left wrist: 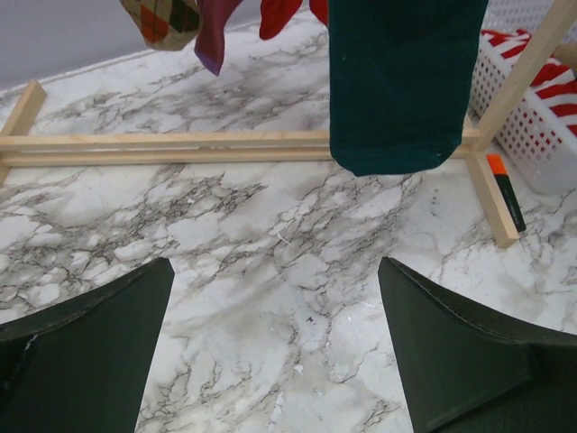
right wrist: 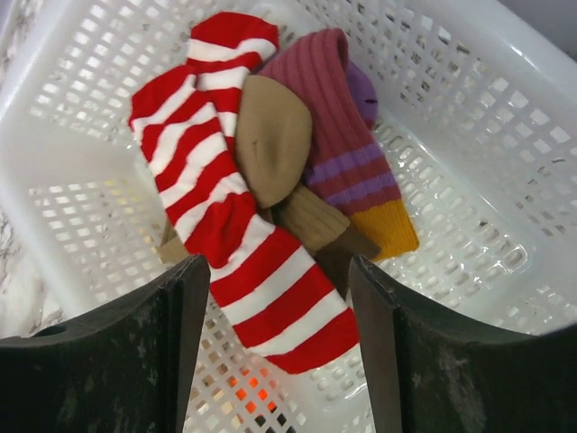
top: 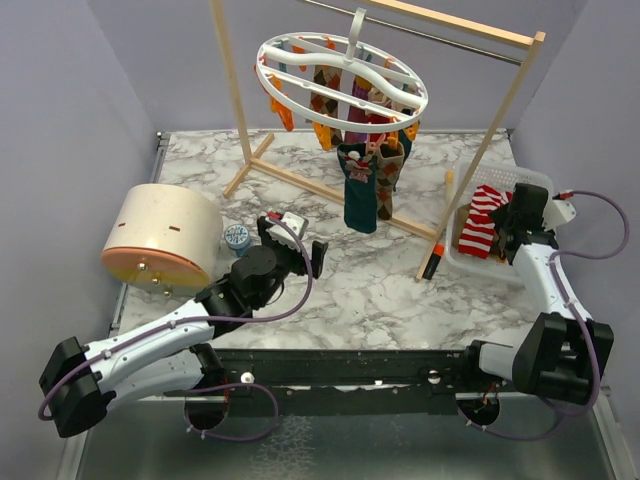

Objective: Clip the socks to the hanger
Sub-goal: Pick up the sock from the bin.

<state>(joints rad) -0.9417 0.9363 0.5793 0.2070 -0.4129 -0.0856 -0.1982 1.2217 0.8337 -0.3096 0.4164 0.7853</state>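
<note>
You see the left arm (top: 150, 350) at lower left: white links, black joint housings, a purple cable looping along it. The right arm (top: 542, 278) at lower right matches. Its fingers (right wrist: 99, 361) are black and scuffed.

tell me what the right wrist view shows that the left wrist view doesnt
Only right wrist: a tan sock and a maroon sock with purple stripes, beyond the open right fingers.
Only left wrist: the hanging dark teal sock, the wooden rack base, an orange-capped marker and the marble table, with the open left fingers.
Both: the white basket and the red-white striped sock in it.
</note>
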